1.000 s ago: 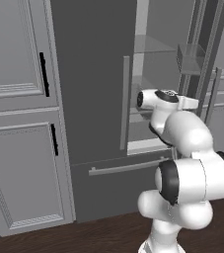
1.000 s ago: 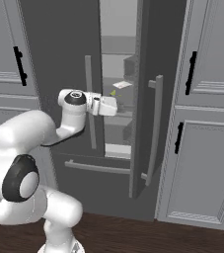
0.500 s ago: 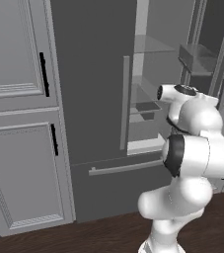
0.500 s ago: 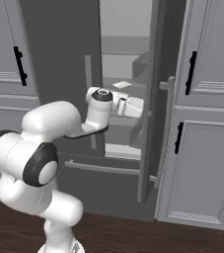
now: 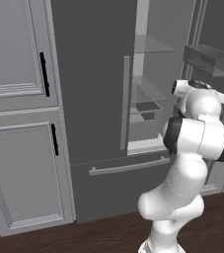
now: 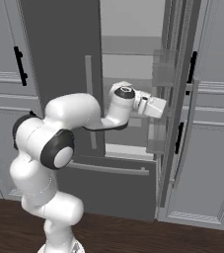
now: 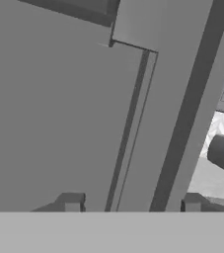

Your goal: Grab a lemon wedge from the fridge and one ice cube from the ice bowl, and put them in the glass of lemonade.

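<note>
Right now the tall dark grey double-door fridge (image 5: 91, 84) stands w/ its left door shut and its right door (image 6: 175, 106) swung open toward the room, so the pale grey shelves (image 5: 150, 47) inside are on show. Two small dark tray-like shapes (image 5: 145, 109) sit on a middle shelf; too small to say what they are. No yellow-green lemon wedge can be picked out in there from where I stand. A long grey bar handle (image 5: 125, 103) runs upright on the shut door, and another grey bar (image 5: 128, 165) lies across the drawer front below. On the inside of the open door hang pale, see-through bins (image 6: 164, 69), one higher, one lower. The white arm w/ dark joints (image 6: 79, 116) reaches up and across into the opening, and its two-finger gripper (image 6: 165, 107) sits just at the inner face of the open door, near the door bins. In the hand view the two dark fingertips (image 7: 71, 201) stand apart w/ nothing between them, so the jaws look partly spread and empty; a dark upright edge of the door crosses between them further off. Either side of the fridge are light grey panelled cabinets (image 5: 15, 123) w/ short black handles (image 5: 43, 74), and below is a dark wood floor (image 6: 133, 237).
</note>
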Controlling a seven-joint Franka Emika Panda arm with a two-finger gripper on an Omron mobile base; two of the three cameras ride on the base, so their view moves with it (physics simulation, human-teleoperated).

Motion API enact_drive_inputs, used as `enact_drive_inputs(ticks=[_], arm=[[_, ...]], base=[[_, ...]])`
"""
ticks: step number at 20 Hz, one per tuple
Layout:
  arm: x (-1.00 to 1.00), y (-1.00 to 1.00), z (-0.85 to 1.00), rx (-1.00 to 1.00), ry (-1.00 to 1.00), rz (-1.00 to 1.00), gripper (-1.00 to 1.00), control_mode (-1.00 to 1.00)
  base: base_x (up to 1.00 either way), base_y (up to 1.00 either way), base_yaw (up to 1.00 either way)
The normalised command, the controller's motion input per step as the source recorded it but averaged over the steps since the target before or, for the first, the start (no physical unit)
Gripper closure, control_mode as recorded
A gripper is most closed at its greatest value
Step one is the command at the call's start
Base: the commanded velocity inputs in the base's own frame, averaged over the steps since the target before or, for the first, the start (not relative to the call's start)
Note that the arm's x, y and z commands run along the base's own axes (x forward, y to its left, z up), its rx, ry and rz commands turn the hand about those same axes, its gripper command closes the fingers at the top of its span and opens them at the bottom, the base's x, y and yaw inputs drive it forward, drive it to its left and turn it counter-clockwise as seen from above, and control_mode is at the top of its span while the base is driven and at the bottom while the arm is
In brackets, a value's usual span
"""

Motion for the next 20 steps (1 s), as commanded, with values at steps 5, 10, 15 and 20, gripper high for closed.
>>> enact_drive_inputs(ticks=[5, 10, 15, 20], arm=[[-0.29, -0.30, 0.04, 0.04, -0.05, -0.04, -1.00, -1.00], [-0.91, 0.10, 0.46, 0.01, -0.13, 0.00, -1.00, -1.00], [-0.91, 0.62, 0.52, -0.02, -0.11, 0.05, -1.00, -1.00], [-0.93, 0.94, 0.00, -0.04, -0.04, 0.20, -1.00, -1.00]], base=[[0.00, 0.00, 0.00], [0.00, 0.00, 0.00], [0.00, 0.00, 0.00], [0.00, 0.00, 0.00]])
